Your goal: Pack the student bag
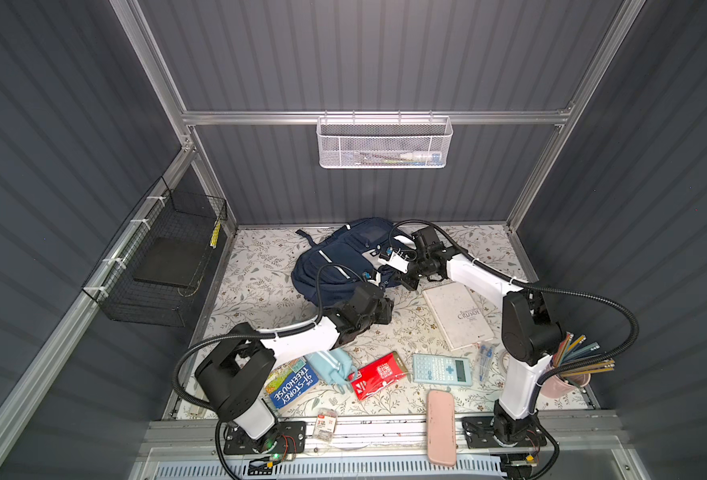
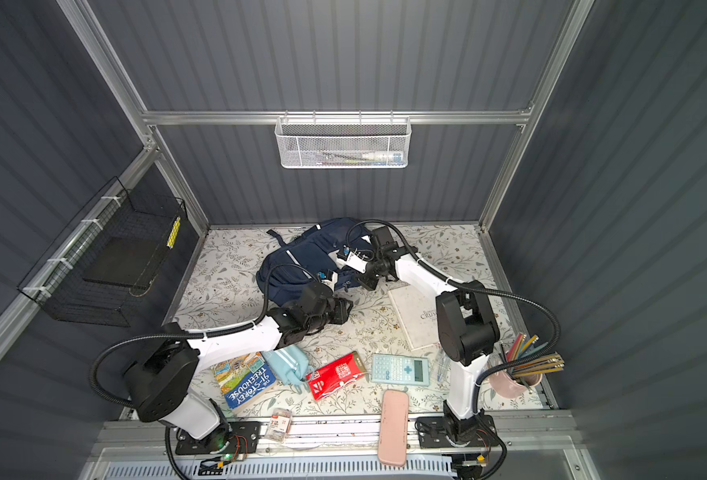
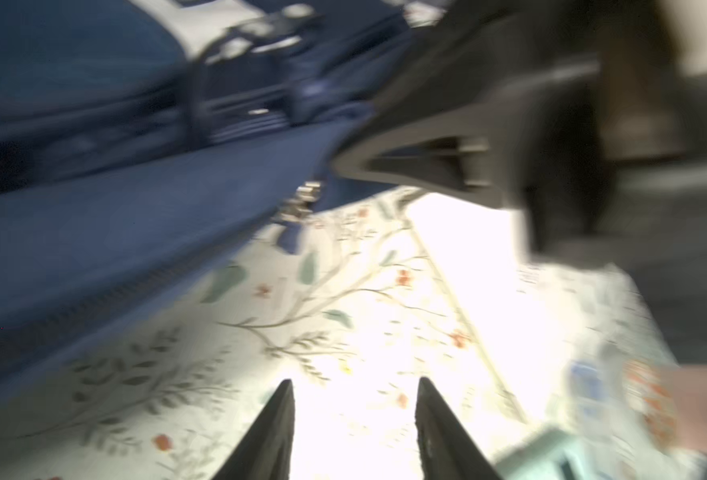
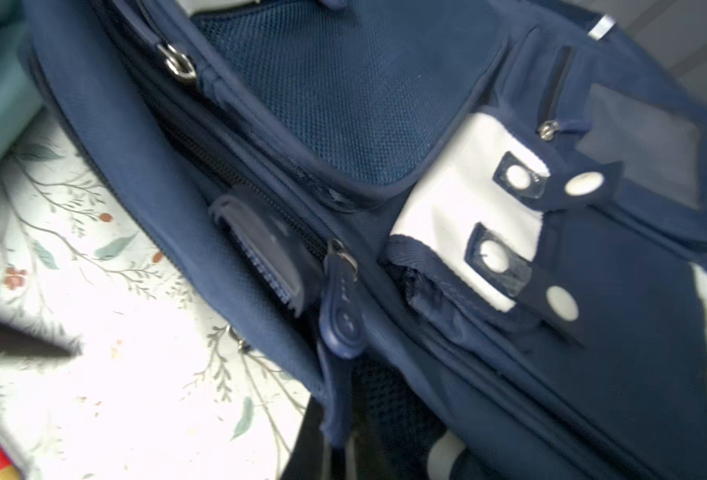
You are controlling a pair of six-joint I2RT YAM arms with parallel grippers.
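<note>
Reaching at student bag (image 1: 331, 270) edge: right gripper (image 1: 409, 283) seemingly closed, left gripper (image 3: 353, 415) parted.

"TREEHOUSE" book (image 1: 291, 384); "CRUSOE" book (image 1: 457, 316)

Matt woven-cloth student bag (image 4: 364, 104) with shiny metal zip rings (image 4: 181, 66)

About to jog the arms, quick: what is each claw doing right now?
Left claw: open, holding nothing.
Right claw: shut at the student bag's edge; whether it pinches fabric cannot be told.
</note>
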